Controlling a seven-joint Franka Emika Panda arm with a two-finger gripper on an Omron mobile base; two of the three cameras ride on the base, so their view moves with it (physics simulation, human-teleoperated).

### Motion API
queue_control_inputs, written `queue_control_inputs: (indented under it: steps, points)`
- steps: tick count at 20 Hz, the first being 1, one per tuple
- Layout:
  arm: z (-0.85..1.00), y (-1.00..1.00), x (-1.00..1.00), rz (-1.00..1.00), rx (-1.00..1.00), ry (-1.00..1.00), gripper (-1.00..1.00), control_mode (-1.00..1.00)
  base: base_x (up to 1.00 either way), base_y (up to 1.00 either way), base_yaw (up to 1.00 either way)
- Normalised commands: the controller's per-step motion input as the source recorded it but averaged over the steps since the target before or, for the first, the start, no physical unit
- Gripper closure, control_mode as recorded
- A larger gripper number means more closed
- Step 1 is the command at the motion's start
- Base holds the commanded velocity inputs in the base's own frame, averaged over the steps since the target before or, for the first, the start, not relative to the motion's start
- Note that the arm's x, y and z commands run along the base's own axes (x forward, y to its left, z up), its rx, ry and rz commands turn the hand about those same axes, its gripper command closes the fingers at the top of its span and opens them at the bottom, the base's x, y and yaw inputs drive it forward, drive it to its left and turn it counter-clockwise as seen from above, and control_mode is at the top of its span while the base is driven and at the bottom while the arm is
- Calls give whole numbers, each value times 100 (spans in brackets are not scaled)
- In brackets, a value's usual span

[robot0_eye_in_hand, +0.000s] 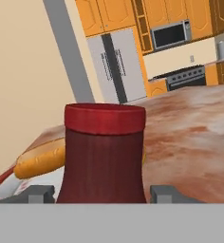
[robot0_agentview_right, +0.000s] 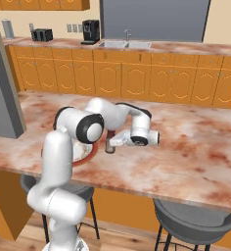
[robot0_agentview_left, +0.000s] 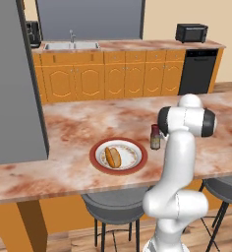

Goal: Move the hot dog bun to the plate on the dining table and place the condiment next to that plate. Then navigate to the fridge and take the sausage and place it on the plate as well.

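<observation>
Condiment (robot0_eye_in_hand: 104, 156) stands between gripper (robot0_eye_in_hand: 102, 193) fingers.

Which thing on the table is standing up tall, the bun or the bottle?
The bottle. It stands upright with its red cap on top, beside the plate. The bun lies flat on the plate.

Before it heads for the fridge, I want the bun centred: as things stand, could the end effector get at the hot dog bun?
Probably yes. The end effector is beside the plate, its open jaws either side of the condiment; the hot dog bun lies uncovered just beyond.
</observation>
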Motion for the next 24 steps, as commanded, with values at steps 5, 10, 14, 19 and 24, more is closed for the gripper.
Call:
queue_control_inputs:
  steps: [5, 10, 14, 19, 24]
  points:
    - [-10, 2, -45, 0, 0, -13, -100, -100, 0, 0, 0]
    - [0, 0, -33, 0, 0, -14, -100, -100, 0, 0, 0]
    - [13, 0, -26, 0, 0, -12, -100, -100, 0, 0, 0]
    - [35, 0, 0, 0, 0, -12, -100, -100, 0, 0, 0]
    - [48, 0, 0, 0, -1, -13, -100, -100, 0, 0, 0]
